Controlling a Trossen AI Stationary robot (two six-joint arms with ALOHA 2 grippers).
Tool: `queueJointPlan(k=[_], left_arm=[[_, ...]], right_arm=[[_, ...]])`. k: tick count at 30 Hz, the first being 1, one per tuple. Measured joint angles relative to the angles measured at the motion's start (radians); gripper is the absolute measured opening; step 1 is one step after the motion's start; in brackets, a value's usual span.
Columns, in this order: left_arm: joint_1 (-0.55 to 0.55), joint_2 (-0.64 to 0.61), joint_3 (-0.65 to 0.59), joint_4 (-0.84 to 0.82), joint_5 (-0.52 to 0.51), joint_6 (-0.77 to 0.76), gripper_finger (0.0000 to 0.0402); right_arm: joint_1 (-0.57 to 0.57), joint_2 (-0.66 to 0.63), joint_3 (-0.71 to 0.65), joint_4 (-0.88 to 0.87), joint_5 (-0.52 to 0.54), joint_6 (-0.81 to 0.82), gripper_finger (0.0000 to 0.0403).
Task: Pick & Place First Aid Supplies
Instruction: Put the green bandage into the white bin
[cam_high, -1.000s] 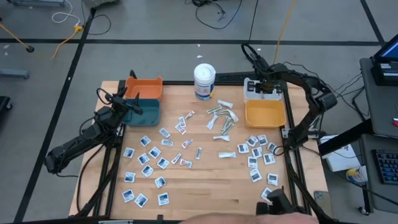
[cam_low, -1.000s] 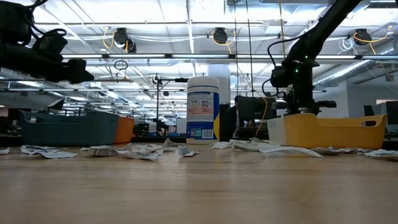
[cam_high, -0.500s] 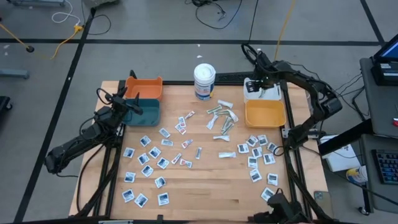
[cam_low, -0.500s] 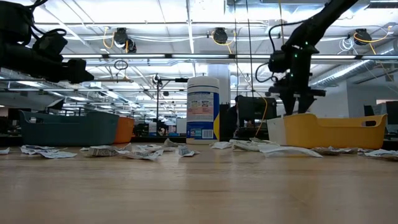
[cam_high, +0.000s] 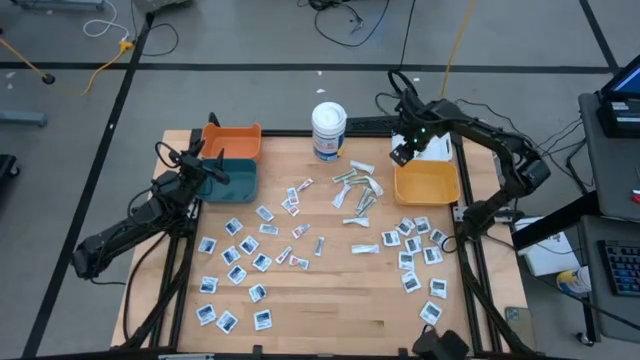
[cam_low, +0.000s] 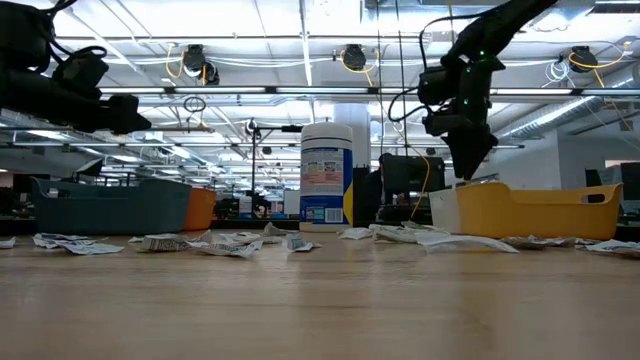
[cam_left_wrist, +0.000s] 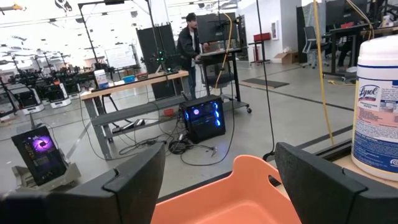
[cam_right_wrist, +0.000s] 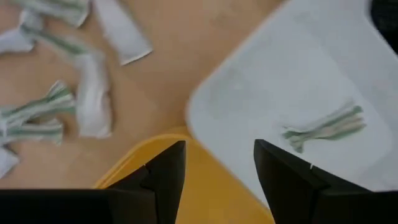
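First aid supplies lie flat on the table: square white-and-blue sachets on the left and on the right, whitish-grey strips in the middle, and small red-marked ones. One green-and-white strip lies inside the white bin. My right gripper hangs open and empty above the table, by the white bin's left edge and the yellow bin's far left corner. My left gripper waits open over the teal bin, facing the orange bin.
A tall white tub with a blue label stands at the far middle. The orange bin sits behind the teal one on the far left; the yellow bin sits far right. A dark object shows at the near edge.
My right gripper has moved from over the white bin toward the table's left and risen, tipping as it went; it stays open. A hand at the near edge of the table has drawn back out of view.
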Motion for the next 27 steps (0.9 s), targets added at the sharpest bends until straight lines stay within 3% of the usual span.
queueJointPlan(k=[27], left_arm=[[0.0, 0.0, 0.0, 0.0, 0.0, 0.0, 0.0308]], right_arm=[[0.684, 0.0, 0.0, -0.046, 0.0, 0.023, 0.0187]])
